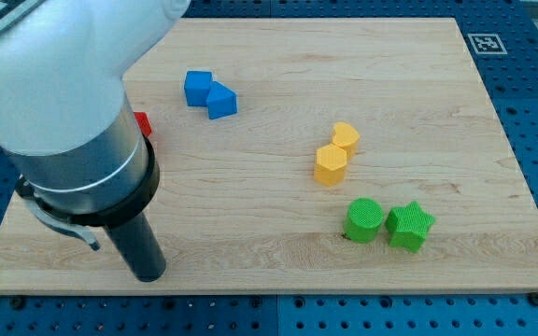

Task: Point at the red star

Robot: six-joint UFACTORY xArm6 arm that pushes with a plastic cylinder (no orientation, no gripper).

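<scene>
A red block shows only as a small piece at the view's left. The rest of it is hidden behind my arm, so I cannot make out its shape. My dark rod comes down from the big grey arm body at the view's left. My tip rests on the wooden board near its bottom-left corner. The tip lies well below the red block in the view and does not touch it.
Two blue blocks touch each other at the upper left. Two yellow blocks sit together right of centre. A green cylinder and a green star sit side by side at the lower right.
</scene>
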